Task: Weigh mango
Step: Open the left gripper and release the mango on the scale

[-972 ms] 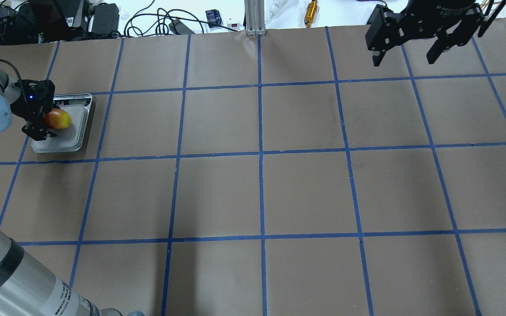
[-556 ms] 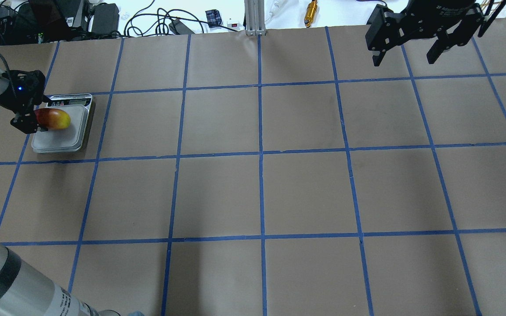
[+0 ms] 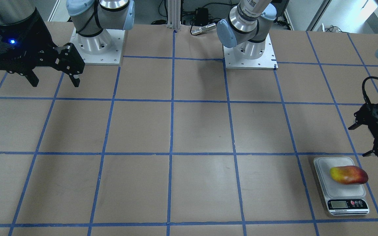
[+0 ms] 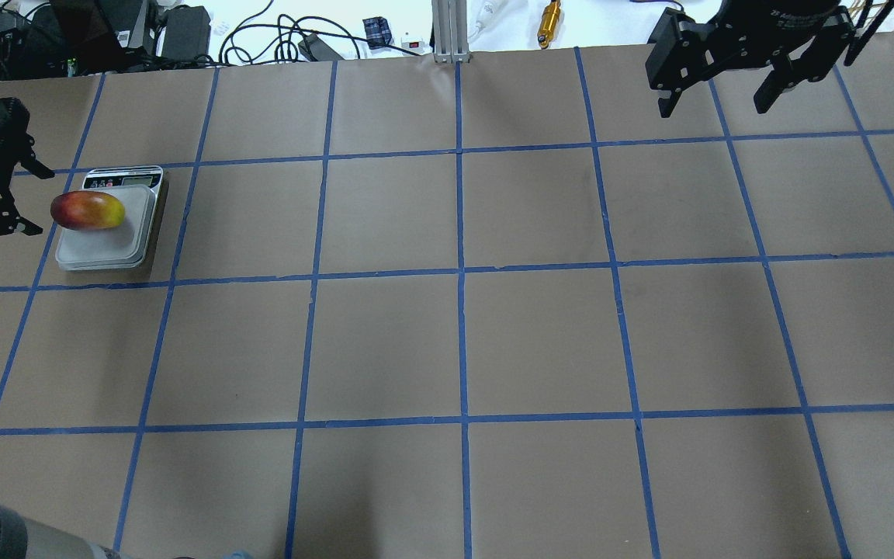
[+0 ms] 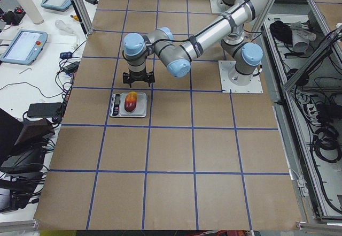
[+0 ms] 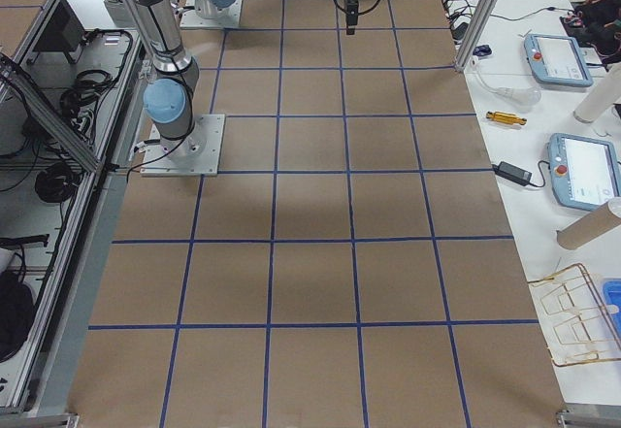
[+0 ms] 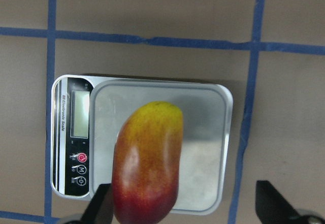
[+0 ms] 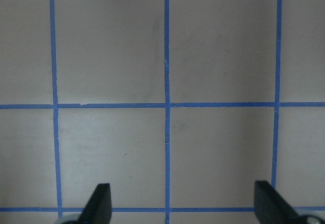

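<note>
The mango (image 4: 88, 210), yellow at one end and red at the other, lies on the plate of a small digital scale (image 4: 105, 247) at the table's far left. It overhangs the plate's left rim. It also shows in the front view (image 3: 348, 175) and the left wrist view (image 7: 147, 163). My left gripper (image 4: 34, 202) is open and empty. It hangs just left of the scale, apart from the mango, and also shows in the front view (image 3: 359, 141). My right gripper (image 4: 712, 110) is open and empty, high over the far right corner.
The scale's display and buttons (image 3: 348, 205) face the operators' side. Both arm bases (image 3: 249, 54) stand at the robot's edge. An aluminium post (image 4: 447, 31), cables and power bricks (image 4: 183, 31) lie beyond the far edge. Blue tape lines grid the brown table.
My left gripper, which stood around the mango on the scale, has drawn back to the left and off it. The mango stays on the plate. The right arm has not moved.
</note>
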Robot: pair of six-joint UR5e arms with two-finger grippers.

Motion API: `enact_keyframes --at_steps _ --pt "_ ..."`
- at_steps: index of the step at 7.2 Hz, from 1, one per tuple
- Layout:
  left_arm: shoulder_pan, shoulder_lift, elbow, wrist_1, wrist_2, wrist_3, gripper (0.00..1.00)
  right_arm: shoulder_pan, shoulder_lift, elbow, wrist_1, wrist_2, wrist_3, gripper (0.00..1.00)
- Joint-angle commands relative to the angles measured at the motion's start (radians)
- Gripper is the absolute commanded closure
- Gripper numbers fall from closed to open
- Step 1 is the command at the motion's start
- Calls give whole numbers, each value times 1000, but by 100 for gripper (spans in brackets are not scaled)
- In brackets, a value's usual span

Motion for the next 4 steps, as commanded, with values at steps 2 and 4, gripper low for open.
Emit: enact_keyframes --at_steps 2,4 --pt "12 217 2 -219 101 -35 2 0 0 0 0 2 0 0" --pt "4 302 -12 -320 98 -155 2 0 -1 0 0 2 0 0"
